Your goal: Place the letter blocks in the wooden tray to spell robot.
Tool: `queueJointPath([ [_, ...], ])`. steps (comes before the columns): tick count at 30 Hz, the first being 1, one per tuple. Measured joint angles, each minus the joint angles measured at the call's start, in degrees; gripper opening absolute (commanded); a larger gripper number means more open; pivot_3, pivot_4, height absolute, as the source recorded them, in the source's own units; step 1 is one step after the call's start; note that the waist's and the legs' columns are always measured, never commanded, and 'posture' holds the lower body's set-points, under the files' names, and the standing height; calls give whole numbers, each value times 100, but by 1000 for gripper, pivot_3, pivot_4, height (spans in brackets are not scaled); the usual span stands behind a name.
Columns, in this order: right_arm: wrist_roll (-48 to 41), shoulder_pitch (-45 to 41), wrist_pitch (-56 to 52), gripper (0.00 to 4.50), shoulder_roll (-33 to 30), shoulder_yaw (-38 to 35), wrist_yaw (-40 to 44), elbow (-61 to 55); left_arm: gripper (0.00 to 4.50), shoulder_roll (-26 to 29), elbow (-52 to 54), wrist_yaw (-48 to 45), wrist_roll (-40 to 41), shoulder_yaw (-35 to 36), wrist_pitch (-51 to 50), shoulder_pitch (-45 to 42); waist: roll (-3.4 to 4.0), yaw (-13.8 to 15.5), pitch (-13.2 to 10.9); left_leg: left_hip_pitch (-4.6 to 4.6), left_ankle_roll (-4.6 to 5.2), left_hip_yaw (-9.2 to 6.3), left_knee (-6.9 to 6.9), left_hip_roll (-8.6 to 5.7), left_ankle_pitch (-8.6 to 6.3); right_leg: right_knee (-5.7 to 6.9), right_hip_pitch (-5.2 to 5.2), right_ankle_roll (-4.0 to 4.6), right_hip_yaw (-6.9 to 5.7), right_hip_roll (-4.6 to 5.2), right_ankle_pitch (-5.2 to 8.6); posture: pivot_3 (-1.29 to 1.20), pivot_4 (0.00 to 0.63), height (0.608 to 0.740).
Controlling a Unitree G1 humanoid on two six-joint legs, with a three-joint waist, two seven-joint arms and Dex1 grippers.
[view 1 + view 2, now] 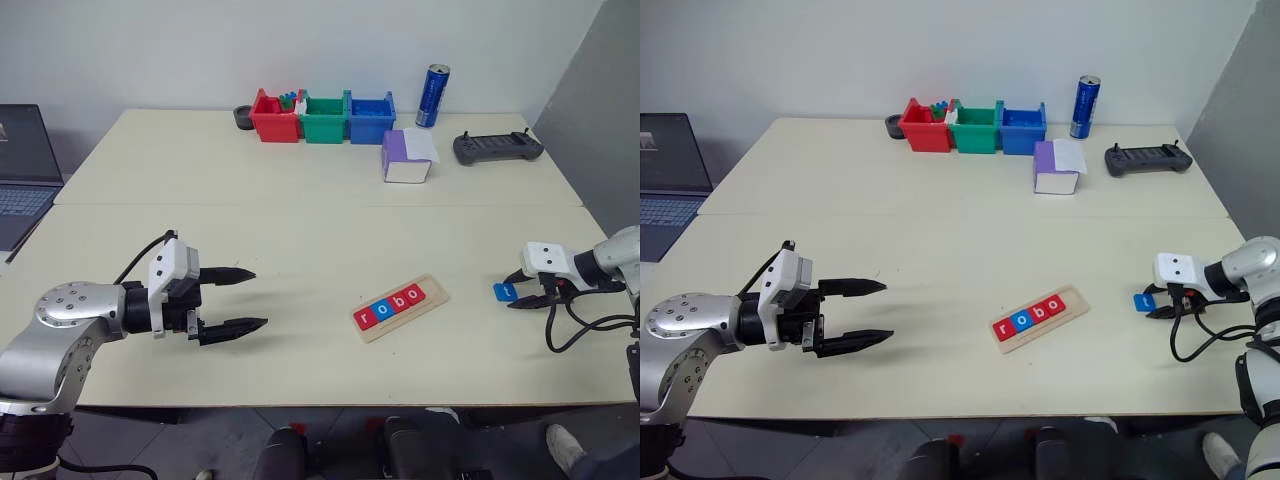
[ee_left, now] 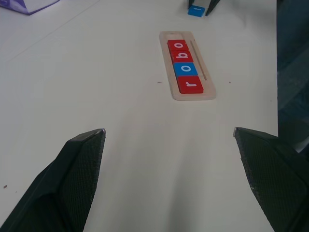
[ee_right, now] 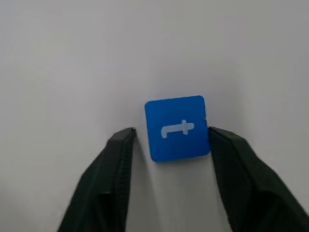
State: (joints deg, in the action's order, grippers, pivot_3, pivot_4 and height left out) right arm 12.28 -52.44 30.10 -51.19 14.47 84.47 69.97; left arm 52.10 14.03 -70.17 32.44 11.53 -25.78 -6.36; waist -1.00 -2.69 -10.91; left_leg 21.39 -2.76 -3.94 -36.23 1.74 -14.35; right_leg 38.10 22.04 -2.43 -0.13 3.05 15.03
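The wooden tray (image 1: 436, 292) lies slantwise on the table near the front, right of centre. Several letter blocks sit in it, reading r (image 1: 366, 318), o (image 1: 381, 310), b (image 1: 397, 301), o (image 1: 412, 294); the slot at its far right end is bare. A blue block with a white t (image 3: 177, 128) lies flat on the table to the right of the tray. My right gripper (image 1: 511, 292) reaches down over this block, with its fingers (image 3: 219, 145) still closing in on two opposite sides. My left gripper (image 1: 259, 297) hovers wide open over the table left of the tray, holding nothing.
Red (image 1: 275, 118), green (image 1: 325, 118) and blue (image 1: 371, 117) bins line the back of the table. A blue can (image 1: 432, 96), a purple-and-white box (image 1: 405, 157) and a black controller (image 1: 497, 148) stand nearby. A laptop (image 1: 20, 175) sits at the far left.
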Motion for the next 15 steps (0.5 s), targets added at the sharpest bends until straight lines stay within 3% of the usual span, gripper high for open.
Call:
queueJointPath([
  [15, -234, -235, -392, 1454, 163, -205, 293, -262, 4500, 53, 79, 56, 14, 5, -13, -4, 9, -66, -7, -43, 2, 101, 15, 0, -1, 1, 14, -18, 104, -2, -13, 0, 150, 740],
])
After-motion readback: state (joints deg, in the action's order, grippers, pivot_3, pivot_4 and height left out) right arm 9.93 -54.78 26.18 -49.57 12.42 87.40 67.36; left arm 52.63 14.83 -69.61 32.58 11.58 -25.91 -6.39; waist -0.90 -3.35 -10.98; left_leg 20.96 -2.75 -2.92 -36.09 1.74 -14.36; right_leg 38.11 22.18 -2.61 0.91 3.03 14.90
